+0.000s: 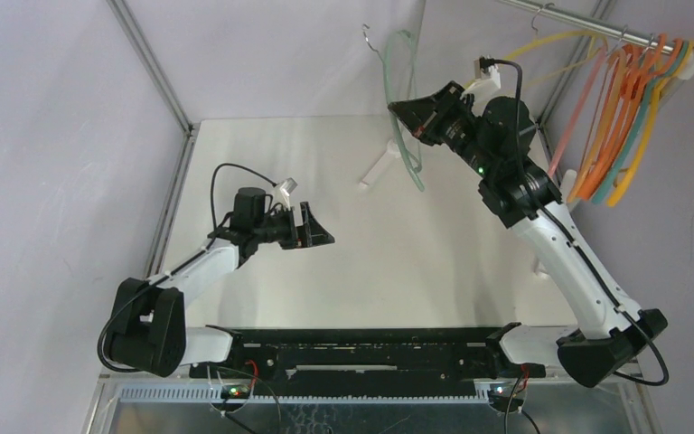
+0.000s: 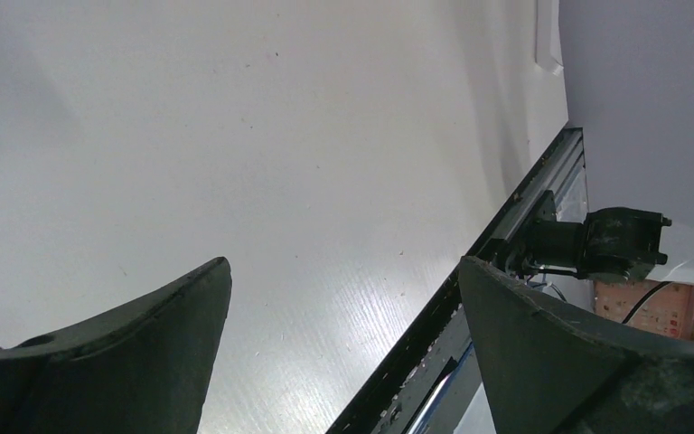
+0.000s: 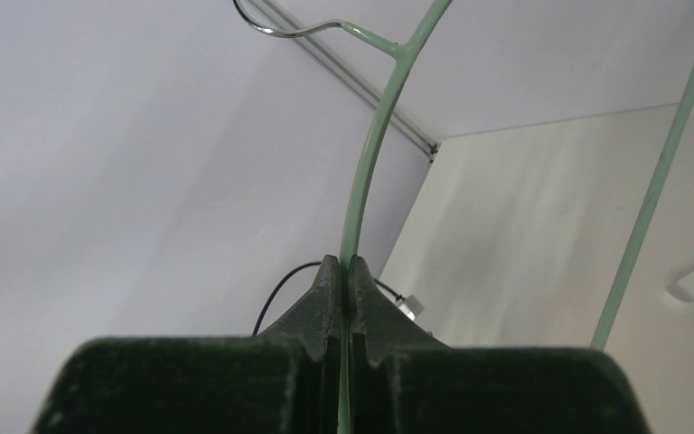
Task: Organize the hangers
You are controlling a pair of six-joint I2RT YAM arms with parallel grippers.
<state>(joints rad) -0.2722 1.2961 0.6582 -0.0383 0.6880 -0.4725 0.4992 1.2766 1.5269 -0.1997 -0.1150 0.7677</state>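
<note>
My R gripper (image 1: pixel 408 118) grips a pale green hanger (image 1: pixel 388 77), held up left of the rail (image 1: pixel 578 22). The other hangers (image 1: pixel 614 117) hang bunched at rail's right end. L gripper (image 1: pixel 319 231) is low, far left of rail.

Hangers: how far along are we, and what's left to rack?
Done: a bunch of orange, yellow, teal and pink hangers already hangs on the rack rod. In hand: the right fingers are shut on a pale green hanger, held up left of the rod. Left: hooking it on; no other loose hanger shows. The left fingers are open and empty.
</note>
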